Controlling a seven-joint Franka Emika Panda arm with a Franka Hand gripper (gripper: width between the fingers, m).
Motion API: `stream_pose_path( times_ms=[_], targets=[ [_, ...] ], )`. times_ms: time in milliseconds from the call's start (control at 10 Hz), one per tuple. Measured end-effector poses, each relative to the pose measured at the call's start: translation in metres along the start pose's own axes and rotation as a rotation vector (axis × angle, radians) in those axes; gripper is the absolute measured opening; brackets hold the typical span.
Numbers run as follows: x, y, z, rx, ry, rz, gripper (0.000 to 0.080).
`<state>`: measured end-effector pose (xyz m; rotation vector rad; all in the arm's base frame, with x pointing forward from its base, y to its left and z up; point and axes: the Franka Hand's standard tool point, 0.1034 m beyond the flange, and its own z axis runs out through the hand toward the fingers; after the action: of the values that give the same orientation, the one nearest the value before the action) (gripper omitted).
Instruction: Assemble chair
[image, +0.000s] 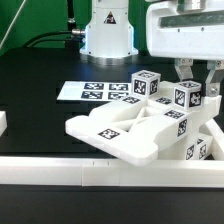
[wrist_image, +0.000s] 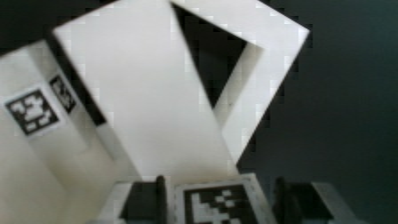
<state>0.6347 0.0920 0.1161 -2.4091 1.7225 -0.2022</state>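
Near the table's (image: 30, 110) front edge, by the border rail (image: 60, 172), your chair (image: 135, 128) lies tipped — the gripper (image: 196, 88) pinches one small tagged block, jaws partly parted.

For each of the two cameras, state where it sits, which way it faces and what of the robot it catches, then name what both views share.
Exterior view: off the arm, low beside the table, looking across the chair to the marker board and the robot's base; the gripper comes down at this view's right, closed on a tagged block.
Wrist view: on the wrist, looking along the gripper at the chair's open triangular frame; its fingers flank the tagged block.
Shared: the chair, the gripper, the held block.
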Motion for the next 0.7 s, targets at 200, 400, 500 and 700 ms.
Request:
stream_pose_path(
  times_ms=[200, 400, 500, 700],
  targets=[
    [-0.0001, -0.0055, 0.0027, -0.012, -0.011, 0.204, 0.0291],
    [0.0003, -0.0086, 0.0032, -0.016, -0.021, 0.353, 0.0291],
    [0.0007, -0.0093, 0.003, -0.017, -0.021, 0.391, 0.0291],
    [-0.0008, -0.0091, 0.0038, -0.017, -0.022, 0.4, 0.0533]
  ],
)
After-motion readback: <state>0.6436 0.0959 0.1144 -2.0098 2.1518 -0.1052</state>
